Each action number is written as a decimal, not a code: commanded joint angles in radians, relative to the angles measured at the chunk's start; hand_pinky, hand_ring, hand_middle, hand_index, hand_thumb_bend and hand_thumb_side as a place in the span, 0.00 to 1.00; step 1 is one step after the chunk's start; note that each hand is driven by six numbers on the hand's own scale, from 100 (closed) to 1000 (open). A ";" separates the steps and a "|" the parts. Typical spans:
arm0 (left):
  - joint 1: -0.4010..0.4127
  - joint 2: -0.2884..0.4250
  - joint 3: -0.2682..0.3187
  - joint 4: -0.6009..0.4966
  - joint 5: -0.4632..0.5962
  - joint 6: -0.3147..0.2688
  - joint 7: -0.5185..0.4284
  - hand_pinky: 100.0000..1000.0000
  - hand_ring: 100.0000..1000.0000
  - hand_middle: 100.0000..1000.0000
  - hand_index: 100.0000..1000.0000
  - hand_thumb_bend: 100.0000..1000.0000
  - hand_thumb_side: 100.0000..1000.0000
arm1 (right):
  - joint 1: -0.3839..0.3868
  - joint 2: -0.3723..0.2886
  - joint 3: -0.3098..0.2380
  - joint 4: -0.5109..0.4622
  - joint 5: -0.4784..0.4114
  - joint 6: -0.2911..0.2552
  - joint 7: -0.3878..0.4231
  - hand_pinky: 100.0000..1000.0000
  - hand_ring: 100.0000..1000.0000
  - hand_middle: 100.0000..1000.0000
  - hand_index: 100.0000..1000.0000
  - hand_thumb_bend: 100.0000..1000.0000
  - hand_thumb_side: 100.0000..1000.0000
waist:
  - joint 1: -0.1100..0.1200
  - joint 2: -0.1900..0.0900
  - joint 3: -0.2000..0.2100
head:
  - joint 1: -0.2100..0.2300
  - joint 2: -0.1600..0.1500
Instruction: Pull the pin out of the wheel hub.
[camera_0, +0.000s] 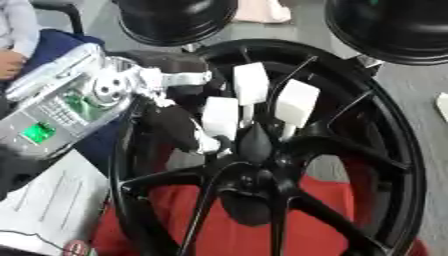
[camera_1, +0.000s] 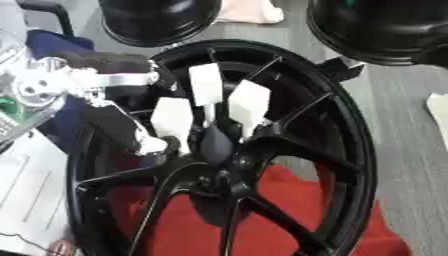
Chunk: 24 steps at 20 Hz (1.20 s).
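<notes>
- Wheel (camera_0: 385, 165): black, many-spoked, fills most of the view, its face turned up toward the camera. All places below are given against it.
- Red cloth (camera_0: 324, 200): lies beneath the wheel, showing through the gaps between its lower spokes.
- Two more black rims (camera_0: 175, 20), rounded, sit beyond the wheel's far edge, one at each upper corner.
- Silver arm casing (camera_0: 61, 107) with green lights comes in over the wheel's left rim.
- White paper sheet (camera_0: 48, 205) lies just outside the wheel's lower-left rim.
- Left robot hand (camera_0: 249, 107): left of the wheel's centre, dark fingers (camera_1: 249, 105) open and short of the dark pin; the thumb (camera_0: 179, 130) comes in from the left. The fingers are clear of it, at the leftmost white block.
- Hub (camera_0: 254, 177): at the wheel's centre, where the spokes meet.
- Pin (camera_0: 255, 142): dark, rounded, standing up from the hub, to the right of the fingertips.
- Right robot hand: shows in neither view.
</notes>
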 joint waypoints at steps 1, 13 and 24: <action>-0.013 0.022 0.018 -0.006 -0.004 0.140 -0.143 0.73 0.70 0.63 0.73 0.19 0.25 | -0.008 -0.013 -0.013 -0.021 -0.002 -0.001 -0.005 0.78 0.61 0.58 0.68 0.00 0.57 | -0.003 -0.018 0.000 | 0.005 -0.014; -0.015 0.039 0.050 -0.049 0.039 0.172 -0.125 0.63 0.54 0.46 0.39 0.00 0.08 | -0.006 -0.015 -0.014 -0.021 -0.001 -0.001 -0.010 0.79 0.61 0.58 0.68 0.00 0.57 | -0.007 -0.021 0.000 | 0.002 -0.007; -0.009 0.098 0.216 -0.189 0.173 0.227 -0.028 0.61 0.50 0.41 0.33 0.00 0.12 | 0.002 -0.019 -0.018 -0.022 -0.004 -0.005 -0.014 0.79 0.61 0.59 0.68 0.00 0.57 | -0.005 -0.033 0.006 | -0.003 -0.001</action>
